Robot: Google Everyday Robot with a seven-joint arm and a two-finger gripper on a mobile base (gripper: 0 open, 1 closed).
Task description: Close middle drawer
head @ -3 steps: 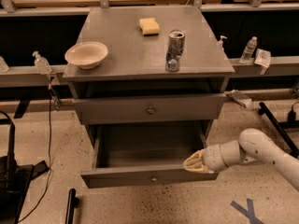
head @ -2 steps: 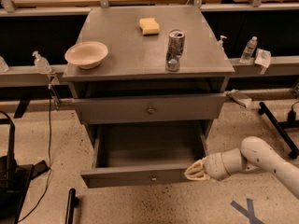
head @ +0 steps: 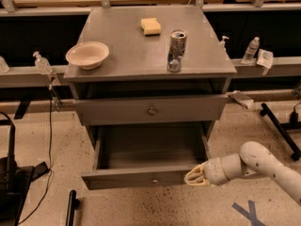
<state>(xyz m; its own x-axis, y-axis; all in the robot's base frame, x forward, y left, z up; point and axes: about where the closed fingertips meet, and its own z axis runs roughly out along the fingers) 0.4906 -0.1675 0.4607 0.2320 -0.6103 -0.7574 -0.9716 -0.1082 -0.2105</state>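
Observation:
The middle drawer of the grey cabinet is pulled far out. It is a long shallow grey tray, empty inside, with a low front panel and a small round knob. My gripper, cream-tipped on a white arm, comes in from the right. It sits at the right end of the drawer's front panel, just in front of that corner. The lowest drawer is hidden below the open one.
The taller top drawer stands slightly out above. On the cabinet top are a white bowl, a drink can and a yellow sponge. Black equipment stands on the floor at left, and a black stand leg at right.
My gripper has moved down and toward the camera, from beside the drawer's right side to the right end of its front panel. The drawer has not visibly moved.

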